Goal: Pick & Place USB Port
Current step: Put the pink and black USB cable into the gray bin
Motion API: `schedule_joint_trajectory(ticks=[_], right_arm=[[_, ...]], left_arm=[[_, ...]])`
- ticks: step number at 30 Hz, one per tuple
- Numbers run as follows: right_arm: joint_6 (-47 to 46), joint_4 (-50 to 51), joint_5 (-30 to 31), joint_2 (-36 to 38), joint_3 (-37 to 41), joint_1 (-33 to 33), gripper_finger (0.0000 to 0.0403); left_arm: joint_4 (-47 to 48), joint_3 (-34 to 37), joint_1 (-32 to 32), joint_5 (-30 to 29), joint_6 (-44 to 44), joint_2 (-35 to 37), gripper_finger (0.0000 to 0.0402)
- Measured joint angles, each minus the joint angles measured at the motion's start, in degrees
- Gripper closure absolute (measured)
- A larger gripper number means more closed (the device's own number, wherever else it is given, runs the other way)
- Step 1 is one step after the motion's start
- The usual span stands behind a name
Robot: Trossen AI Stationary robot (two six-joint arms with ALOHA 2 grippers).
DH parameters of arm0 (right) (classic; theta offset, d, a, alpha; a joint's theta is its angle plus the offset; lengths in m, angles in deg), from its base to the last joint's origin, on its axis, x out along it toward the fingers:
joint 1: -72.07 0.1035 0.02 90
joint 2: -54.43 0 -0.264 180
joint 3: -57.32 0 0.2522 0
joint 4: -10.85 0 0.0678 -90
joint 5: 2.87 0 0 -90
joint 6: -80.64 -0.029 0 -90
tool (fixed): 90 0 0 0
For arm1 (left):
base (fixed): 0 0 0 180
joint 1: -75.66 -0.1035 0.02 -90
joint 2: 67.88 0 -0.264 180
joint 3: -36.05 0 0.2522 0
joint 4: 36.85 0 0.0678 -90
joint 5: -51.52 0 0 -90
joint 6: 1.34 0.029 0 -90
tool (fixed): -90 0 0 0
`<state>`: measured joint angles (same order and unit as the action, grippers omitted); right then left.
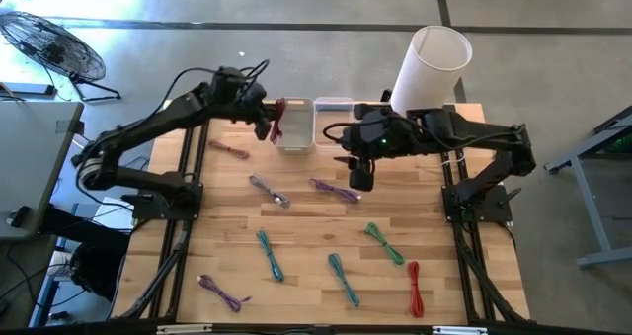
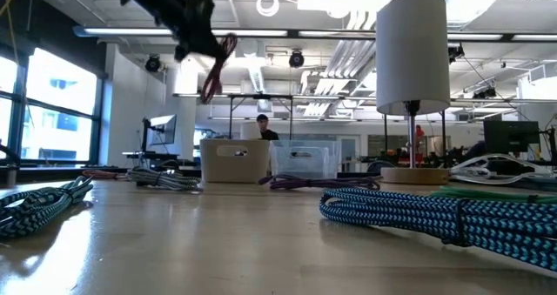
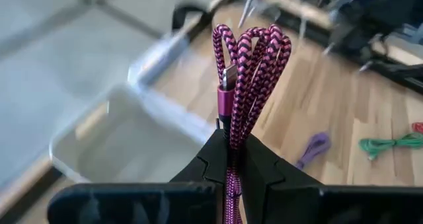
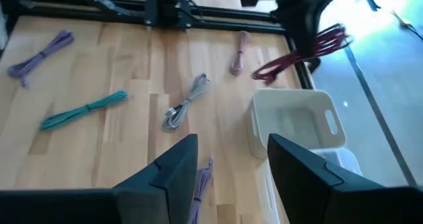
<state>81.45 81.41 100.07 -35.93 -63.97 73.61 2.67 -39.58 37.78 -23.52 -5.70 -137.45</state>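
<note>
My left gripper [image 1: 265, 121] is up in the air beside the white bin [image 1: 295, 125] near the table's far edge, shut on a bundled magenta braided USB cable [image 3: 248, 72]. The same cable shows dark red in the high view [image 1: 278, 121], in the low view [image 2: 216, 64] and in the right wrist view [image 4: 305, 52]. My right gripper [image 1: 361, 174] hangs open over the table's middle, near a purple cable [image 1: 336, 189], touching nothing. Its fingers [image 4: 178, 164] frame mostly bare wood. My left gripper pinches the magenta cable bundle between its two fingers [image 3: 215, 161], across the bundle's middle [image 3: 232, 128]. Several strands run together through the hold. The looped end and a plug [image 3: 226, 92] stick out past the fingertips. The bundle is lifted clear of the table, both ends hanging free [image 2: 211, 79].
A clear bin [image 1: 333, 118] stands beside the white one, and a white lamp [image 1: 431, 68] at the far right. Other cable bundles lie on the wood: grey [image 1: 269, 189], pink [image 1: 228, 149], teal [image 1: 270, 254], blue [image 1: 344, 279], green [image 1: 385, 243], red [image 1: 415, 287], purple [image 1: 223, 293].
</note>
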Motion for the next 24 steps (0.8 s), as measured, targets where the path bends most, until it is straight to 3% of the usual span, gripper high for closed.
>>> schedule_joint_trajectory(ticks=[10,20,24], right_arm=[[-1.03,0.8,1.76,0.02,0.0,0.0,0.0226],[-0.97,1.01,-0.74,0.02,0.0,0.15,0.0241],[-0.55,1.42,-3.61,0.02,0.0,0.13,0.0247]], left_arm=[[-9.27,0.04,-3.18,1.26,-8.24,-11.46,0.0391],[-9.38,0.04,-3.14,-0.44,-11.75,-16.74,0.039],[-9.29,0.04,-3.09,-0.2,-12.79,-17.61,0.035]])
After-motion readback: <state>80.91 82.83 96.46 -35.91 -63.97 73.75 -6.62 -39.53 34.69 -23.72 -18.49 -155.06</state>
